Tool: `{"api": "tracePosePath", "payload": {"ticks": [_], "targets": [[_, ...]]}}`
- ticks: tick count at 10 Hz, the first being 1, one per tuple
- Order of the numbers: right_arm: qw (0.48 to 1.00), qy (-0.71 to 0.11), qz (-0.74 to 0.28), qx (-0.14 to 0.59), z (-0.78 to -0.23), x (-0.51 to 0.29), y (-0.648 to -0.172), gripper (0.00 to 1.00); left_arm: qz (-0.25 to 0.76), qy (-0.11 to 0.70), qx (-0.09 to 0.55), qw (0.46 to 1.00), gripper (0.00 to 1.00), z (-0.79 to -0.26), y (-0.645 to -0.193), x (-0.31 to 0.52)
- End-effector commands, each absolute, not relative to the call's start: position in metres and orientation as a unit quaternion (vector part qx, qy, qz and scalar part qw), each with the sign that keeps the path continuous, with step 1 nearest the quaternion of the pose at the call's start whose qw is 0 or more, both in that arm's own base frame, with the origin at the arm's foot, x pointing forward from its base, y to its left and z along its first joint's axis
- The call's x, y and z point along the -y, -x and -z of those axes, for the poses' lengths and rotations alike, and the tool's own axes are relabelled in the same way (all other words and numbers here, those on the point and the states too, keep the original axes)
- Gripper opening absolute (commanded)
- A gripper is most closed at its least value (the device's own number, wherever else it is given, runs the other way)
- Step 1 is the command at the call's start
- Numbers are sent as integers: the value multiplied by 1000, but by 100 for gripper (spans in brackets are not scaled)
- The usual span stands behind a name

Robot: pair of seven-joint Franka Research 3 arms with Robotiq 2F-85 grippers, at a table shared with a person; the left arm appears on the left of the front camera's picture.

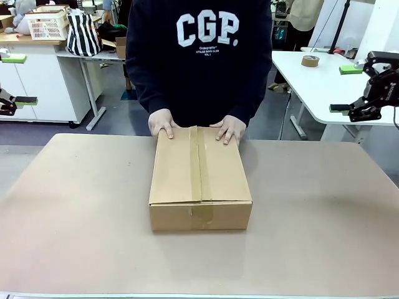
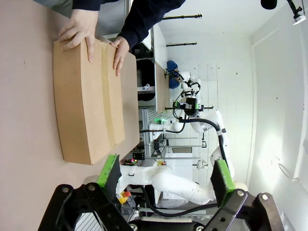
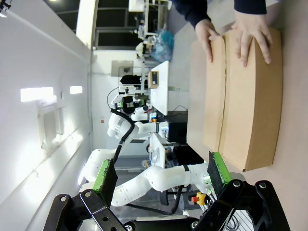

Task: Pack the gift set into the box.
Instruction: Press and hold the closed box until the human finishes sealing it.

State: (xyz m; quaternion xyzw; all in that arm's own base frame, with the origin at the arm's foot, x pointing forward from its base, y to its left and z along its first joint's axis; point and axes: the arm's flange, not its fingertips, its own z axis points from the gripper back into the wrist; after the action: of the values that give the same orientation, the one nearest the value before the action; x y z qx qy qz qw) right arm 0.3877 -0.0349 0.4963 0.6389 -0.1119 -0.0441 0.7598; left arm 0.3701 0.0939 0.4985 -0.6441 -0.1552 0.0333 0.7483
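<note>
Now 1 closed box point(image 1: 200, 180), 2 hands point(image 1: 163, 123) point(image 1: 228, 129) on top; left gripper point(image 2: 166, 173), right gripper point(image 3: 161, 173) both wide.

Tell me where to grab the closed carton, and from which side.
Press the box on its left and right walls, toward the near end: left tool from the left, right tool from the right. It lies flat with flaps shut, leaving no lip to pinch, looks wider than one open tool, and the person's hands rest on its far edge.
</note>
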Motion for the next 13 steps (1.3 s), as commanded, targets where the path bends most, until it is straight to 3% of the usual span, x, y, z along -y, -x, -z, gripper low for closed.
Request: {"api": "tracePosePath", "payload": {"ticks": [1, 7, 8, 9, 10, 13], "targets": [[758, -641, 37, 113, -495, 39, -386, 100, -35, 652, 154, 742, 100, -504, -370, -93], [760, -639, 44, 112, -496, 35, -388, 100, -35, 652, 154, 742, 100, -504, -370, -93], [795, -575, 45, 187, -495, 26, -396, 100, -33, 644, 155, 748, 100, -498, -370, -94], [819, -509, 27, 264, -493, 12, -405, 100, 52, 615, 218, 756, 100, -501, -374, -81], [808, -508, -51, 296, -490, -7, -415, 100, 132, 610, 262, 736, 100, -500, -378, -63], [738, -473, -272, 396, -476, -78, -424, 100, 306, 502, 406, 699, 100, -475, -390, 0]]}}
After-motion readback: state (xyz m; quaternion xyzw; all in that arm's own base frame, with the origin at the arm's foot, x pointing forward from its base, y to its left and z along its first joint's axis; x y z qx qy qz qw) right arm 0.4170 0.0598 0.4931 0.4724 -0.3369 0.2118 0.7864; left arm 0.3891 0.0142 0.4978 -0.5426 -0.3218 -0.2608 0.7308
